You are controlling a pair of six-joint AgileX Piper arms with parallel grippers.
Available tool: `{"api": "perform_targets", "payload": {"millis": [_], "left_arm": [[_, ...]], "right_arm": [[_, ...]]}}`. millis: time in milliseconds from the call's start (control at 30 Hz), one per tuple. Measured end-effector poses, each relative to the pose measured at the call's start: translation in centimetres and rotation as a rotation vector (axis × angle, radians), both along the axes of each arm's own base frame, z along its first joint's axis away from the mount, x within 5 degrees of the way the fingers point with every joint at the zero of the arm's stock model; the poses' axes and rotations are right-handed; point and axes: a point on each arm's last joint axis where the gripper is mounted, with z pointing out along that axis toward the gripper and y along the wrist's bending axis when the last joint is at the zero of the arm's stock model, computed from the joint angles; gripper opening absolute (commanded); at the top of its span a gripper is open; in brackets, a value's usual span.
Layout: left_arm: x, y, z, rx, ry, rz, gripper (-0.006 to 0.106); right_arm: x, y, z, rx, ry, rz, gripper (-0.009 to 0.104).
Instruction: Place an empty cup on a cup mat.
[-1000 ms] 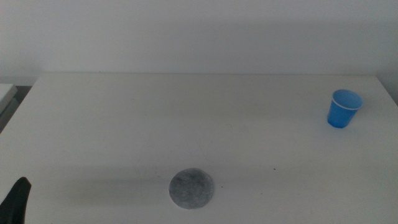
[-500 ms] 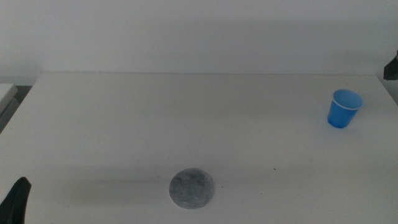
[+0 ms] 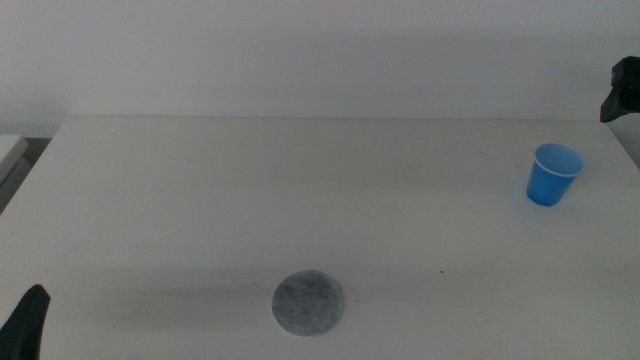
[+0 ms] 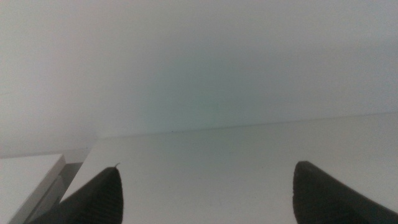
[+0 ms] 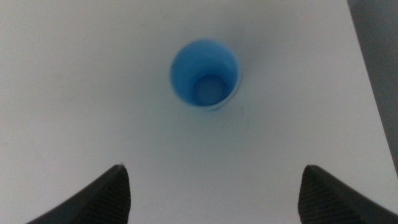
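The blue cup (image 3: 552,175) stands upright and empty at the table's far right. The right wrist view looks straight down into the cup (image 5: 205,74). The grey speckled cup mat (image 3: 308,303) lies flat near the front middle of the table, far from the cup. My right gripper (image 5: 214,186) is open, hovering above and a little off the cup; part of that arm (image 3: 624,90) shows at the right edge of the middle view. My left gripper (image 4: 208,190) is open and empty, and waits at the front left corner (image 3: 26,322).
The white table (image 3: 300,200) spreads between cup and mat. Its right edge (image 5: 367,93) runs close beside the cup. A pale surface (image 4: 28,177) lies beyond the table's left edge.
The right arm has come into the middle view at the upper right edge, above the cup. Cup, mat and left gripper have not moved.
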Motion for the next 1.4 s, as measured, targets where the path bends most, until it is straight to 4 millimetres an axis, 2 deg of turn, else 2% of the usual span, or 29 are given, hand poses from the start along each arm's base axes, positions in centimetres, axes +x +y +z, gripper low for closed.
{"api": "perform_targets", "payload": {"millis": [167,367,567,800,1033,1133,1233,1400], "left_arm": [[0.0,0.0,0.0,0.0,0.0,0.0,0.094],[0.0,0.0,0.0,0.0,0.0,0.0,0.094],[0.0,0.0,0.0,0.0,0.0,0.0,0.094],[0.0,0.0,0.0,0.0,0.0,0.0,0.094],[0.0,0.0,0.0,0.0,0.0,0.0,0.094],[0.0,0.0,0.0,0.0,0.0,0.0,0.094],[0.0,0.0,0.0,0.0,0.0,0.0,0.094],[0.0,0.0,0.0,0.0,0.0,0.0,0.094]], "right_arm": [[3.2,-1.1,-2.3,0.004,0.059,-0.024,0.093],[6.6,-1.4,-5.6,0.003,0.126,-0.014,0.093],[9.4,-1.7,-8.1,0.002,0.149,-0.011,0.093],[11.8,-1.9,-11.1,-0.001,0.186,0.001,0.087],[13.1,-2.1,-14.1,0.002,0.228,0.001,0.081],[13.2,-2.4,-15.3,0.003,0.257,-0.005,0.074],[13.3,-2.6,-16.3,0.004,0.282,-0.004,0.06],[13.4,-2.8,-16.7,0.003,0.288,-0.007,0.021]]}}
